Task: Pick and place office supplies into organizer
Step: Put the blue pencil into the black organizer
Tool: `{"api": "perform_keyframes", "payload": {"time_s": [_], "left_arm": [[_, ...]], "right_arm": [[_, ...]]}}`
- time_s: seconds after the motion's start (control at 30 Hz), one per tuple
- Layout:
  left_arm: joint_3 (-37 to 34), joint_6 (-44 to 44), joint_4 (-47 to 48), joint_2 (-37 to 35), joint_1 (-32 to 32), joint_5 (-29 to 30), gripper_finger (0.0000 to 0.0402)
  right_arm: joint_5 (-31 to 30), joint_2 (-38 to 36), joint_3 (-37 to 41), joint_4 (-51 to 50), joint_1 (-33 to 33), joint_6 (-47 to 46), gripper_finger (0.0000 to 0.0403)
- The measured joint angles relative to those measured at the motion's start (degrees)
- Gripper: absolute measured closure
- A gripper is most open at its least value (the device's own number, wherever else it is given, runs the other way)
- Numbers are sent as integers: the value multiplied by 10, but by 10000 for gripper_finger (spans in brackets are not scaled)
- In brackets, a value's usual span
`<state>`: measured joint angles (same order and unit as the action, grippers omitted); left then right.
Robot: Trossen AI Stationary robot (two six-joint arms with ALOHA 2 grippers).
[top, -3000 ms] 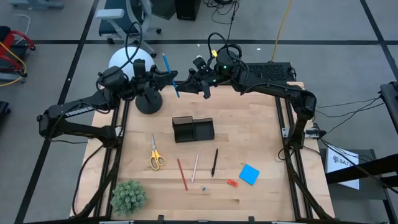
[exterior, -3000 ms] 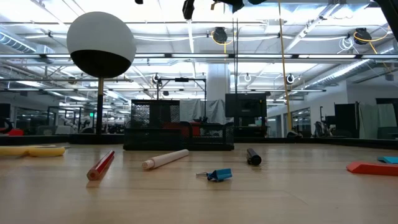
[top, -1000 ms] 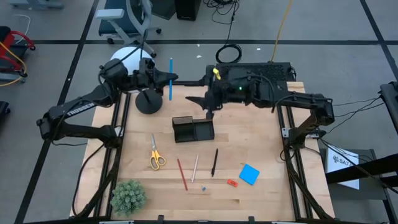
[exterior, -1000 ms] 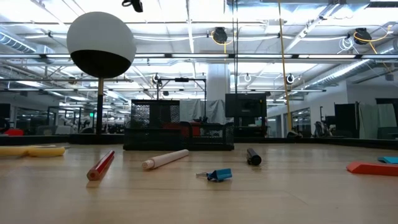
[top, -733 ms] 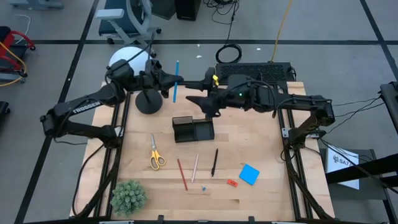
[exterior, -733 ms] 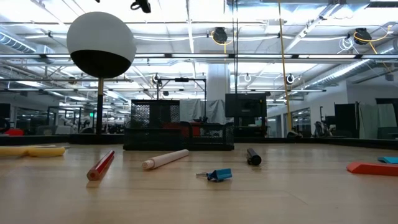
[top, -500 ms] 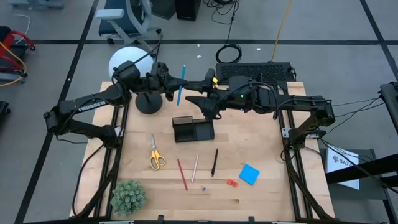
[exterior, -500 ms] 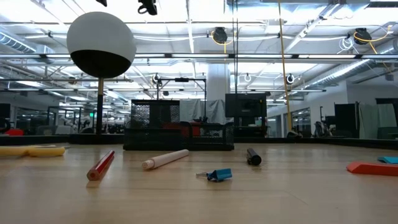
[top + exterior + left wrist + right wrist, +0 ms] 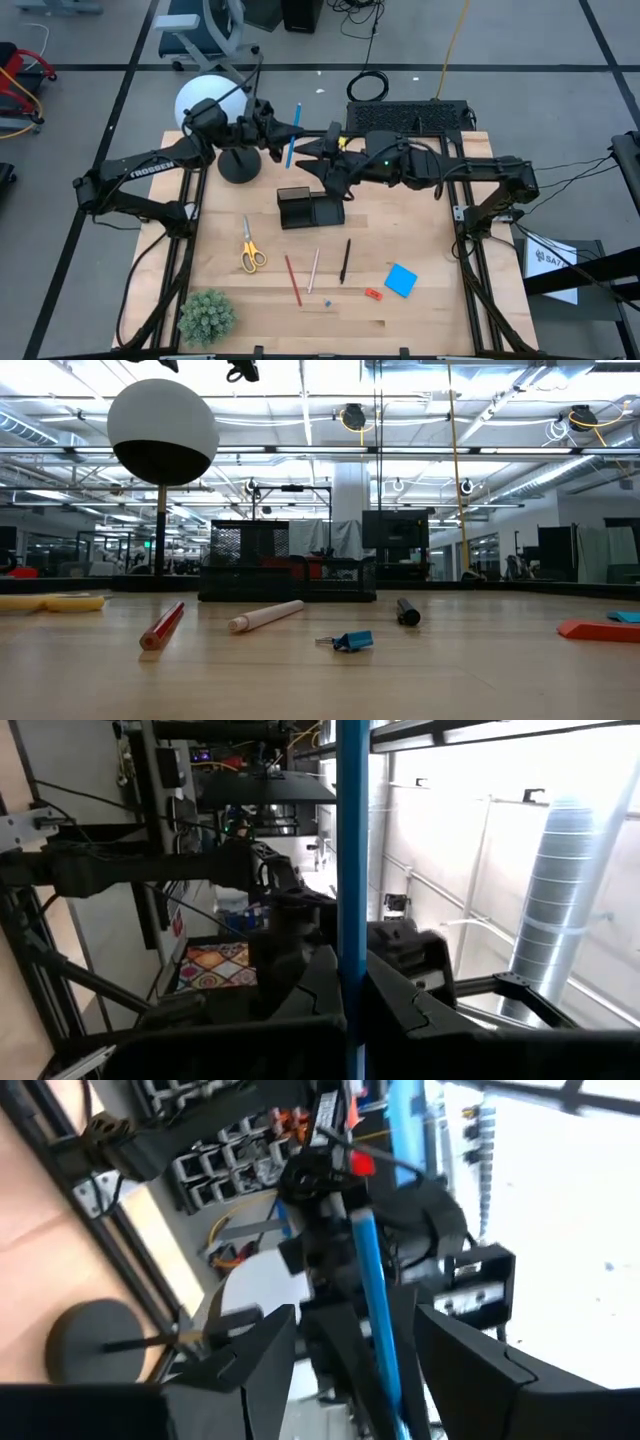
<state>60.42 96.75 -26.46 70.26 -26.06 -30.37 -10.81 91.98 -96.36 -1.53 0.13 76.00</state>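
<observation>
Left hand grips the blue pen level; right hand gapes empty beside it.

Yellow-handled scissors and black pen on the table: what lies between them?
In the high view, a red pencil and a pale pencil lie between the yellow-handled scissors and the black pen.

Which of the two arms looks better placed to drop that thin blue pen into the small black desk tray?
Probably the left. The left gripper already holds the thin blue pen, raised beyond the small black desk tray. The right gripper is open and empty, facing the pen, so it would first need to take it.
</observation>
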Motion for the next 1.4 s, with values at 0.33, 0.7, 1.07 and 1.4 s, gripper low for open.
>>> {"api": "perform_keyframes", "payload": {"time_s": [0.33,0.7,1.07,1.4], "left_arm": [[0,-1,15,0,24,9,401],[1,-10,17,16,42,21,401],[0,-10,20,18,43,21,401],[0,-11,18,18,43,22,401]], "right_arm": [[-35,0,30,48,8,41,206],[-42,0,34,50,11,38,207],[-42,0,34,50,11,28,219],[-42,0,34,49,24,27,333]]}}
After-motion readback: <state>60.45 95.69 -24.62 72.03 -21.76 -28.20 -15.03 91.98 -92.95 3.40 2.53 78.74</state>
